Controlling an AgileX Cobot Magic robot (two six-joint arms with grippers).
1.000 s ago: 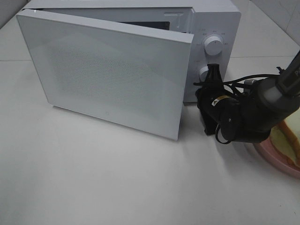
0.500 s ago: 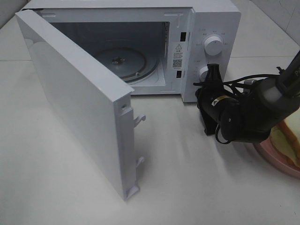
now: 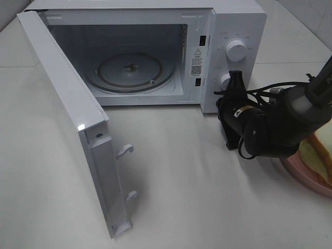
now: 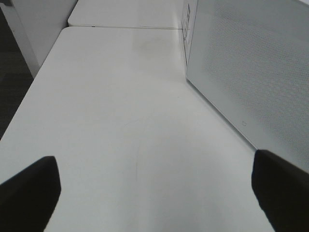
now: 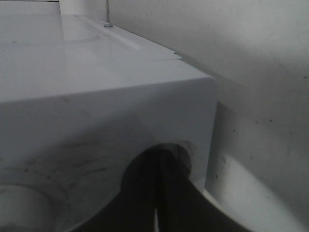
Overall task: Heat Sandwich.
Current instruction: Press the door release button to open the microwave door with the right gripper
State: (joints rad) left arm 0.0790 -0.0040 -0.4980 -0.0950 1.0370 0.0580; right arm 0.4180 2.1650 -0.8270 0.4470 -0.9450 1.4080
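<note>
sandwich [image 3: 315,154] on plate [image 3: 302,176], right of microwave [image 3: 244,23] (turntable [image 3: 129,70] inside).

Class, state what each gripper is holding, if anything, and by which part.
Nothing is held. The left gripper is open over the table; the right gripper is shut on nothing, its tip at the microwave control panel.

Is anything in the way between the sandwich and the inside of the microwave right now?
The door stands wide open and the turntable is bare, so the opening is free. Only the right arm lies between the sandwich and the microwave, its shut right gripper at the control panel.
</note>
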